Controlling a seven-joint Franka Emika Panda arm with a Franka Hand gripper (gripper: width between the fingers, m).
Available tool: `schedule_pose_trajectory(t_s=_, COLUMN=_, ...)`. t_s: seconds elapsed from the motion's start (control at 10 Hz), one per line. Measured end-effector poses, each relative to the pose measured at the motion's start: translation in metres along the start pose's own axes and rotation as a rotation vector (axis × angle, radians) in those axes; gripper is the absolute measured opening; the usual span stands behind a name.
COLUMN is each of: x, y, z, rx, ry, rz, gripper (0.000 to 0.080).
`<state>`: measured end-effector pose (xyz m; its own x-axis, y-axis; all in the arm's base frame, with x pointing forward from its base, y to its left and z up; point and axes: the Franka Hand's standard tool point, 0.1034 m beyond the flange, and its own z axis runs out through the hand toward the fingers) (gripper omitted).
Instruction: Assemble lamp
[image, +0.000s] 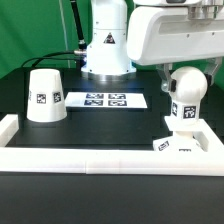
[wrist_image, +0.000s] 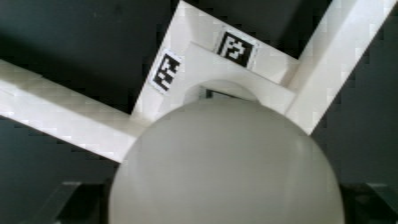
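Note:
The white ball-shaped bulb (image: 186, 97) stands upright with its stem down on the low square base (image: 180, 144) at the exterior view's right. I cannot tell whether it is fully seated. My gripper (image: 186, 80) is shut on the bulb's round head from above. In the wrist view the bulb (wrist_image: 221, 160) fills the middle, with the base and its tags (wrist_image: 214, 62) beyond it and dark fingers (wrist_image: 79, 202) at its sides. The tapered shade (image: 45, 96) stands mouth-down at the exterior view's left, apart from the gripper.
The marker board (image: 104, 99) lies flat in the middle, in front of the arm's white pedestal (image: 106, 50). A raised white rim (image: 90, 158) borders the black table; the base sits in its corner, against the rim (wrist_image: 54, 104).

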<state>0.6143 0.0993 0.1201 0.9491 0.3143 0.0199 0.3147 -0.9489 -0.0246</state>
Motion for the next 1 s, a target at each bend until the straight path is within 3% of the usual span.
schedule_pose_trajectory(t_s=0.1, x=-0.0008, y=0.0017, z=0.0001, rx=0.012, ry=0.01, rz=0.168, gripper=0.0576)
schedule_pose_trajectory(t_s=0.4, x=-0.0015, y=0.0016, z=0.0004, rx=0.01, ry=0.014, rz=0.484, gripper=0.0577)
schedule_pose_trajectory(t_s=1.0, x=-0.0026, y=0.0024, z=0.0003, rx=0.014, ry=0.008, rz=0.838, gripper=0.0577)
